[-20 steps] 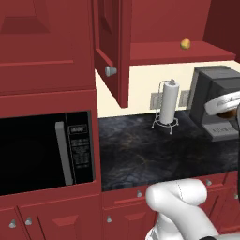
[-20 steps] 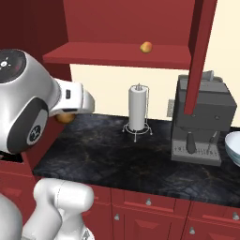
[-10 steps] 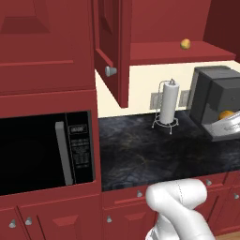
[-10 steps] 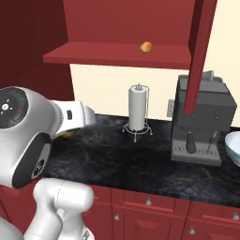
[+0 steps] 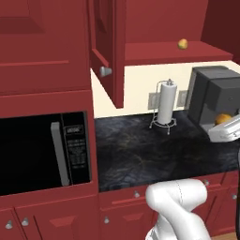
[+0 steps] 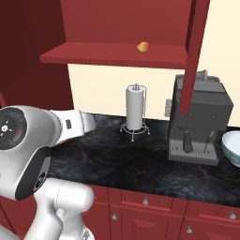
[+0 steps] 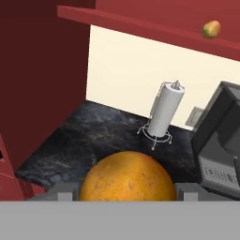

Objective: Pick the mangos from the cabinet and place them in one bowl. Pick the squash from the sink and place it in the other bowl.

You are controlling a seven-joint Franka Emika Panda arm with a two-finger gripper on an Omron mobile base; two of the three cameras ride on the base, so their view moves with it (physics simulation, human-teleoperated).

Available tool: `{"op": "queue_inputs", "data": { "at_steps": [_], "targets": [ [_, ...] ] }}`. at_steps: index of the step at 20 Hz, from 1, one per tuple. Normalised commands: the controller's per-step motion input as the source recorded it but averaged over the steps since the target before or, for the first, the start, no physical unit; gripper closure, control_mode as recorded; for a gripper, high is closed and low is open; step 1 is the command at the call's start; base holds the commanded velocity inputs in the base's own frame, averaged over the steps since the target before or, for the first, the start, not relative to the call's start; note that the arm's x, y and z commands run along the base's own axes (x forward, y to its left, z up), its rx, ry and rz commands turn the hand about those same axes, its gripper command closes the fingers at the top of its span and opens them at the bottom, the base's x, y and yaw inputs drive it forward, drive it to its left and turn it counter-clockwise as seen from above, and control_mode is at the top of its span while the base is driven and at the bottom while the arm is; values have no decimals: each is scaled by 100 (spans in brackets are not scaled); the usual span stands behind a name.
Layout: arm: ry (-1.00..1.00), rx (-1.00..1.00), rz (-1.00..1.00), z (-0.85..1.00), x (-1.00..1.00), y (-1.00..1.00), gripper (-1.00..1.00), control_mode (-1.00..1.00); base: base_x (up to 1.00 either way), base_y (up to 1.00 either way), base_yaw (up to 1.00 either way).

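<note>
Orange mango (image 7: 126, 177) sits gripped between my jaws, held above the black stone table (image 5: 154, 150); I see the second mango (image 6: 143, 47) resting on the cabinet shelf (image 6: 112, 54), well above the paper towel roll (image 6: 135, 108); the pale bowl (image 6: 231, 147) stands beside the coffee machine (image 6: 199, 122).

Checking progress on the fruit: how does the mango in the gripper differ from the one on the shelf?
The held mango sits between the gripper fingers above the counter; the shelf mango rests untouched on the cabinet shelf. The held mango is plain orange; the shelf mango looks yellower. Both are small, roundish fruits.
</note>
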Motion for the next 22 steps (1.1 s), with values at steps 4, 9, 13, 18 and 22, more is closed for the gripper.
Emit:
{"op": "queue_inputs", "data": {
  "at_steps": [4, 9, 13, 18, 22],
  "targets": [
    [0, 0, 0, 0, 0, 0, 100, 100, 0, -81, -4],
    [0, 0, 0, 0, 0, 0, 100, 100, -3, -90, -5],
    [0, 0, 0, 0, 0, 0, 100, 100, -26, -94, -4],
    [0, 0, 0, 0, 0, 0, 100, 100, -4, -83, -4],
    [0, 0, 0, 0, 0, 0, 100, 100, 6, -66, -1]
  ]
}}
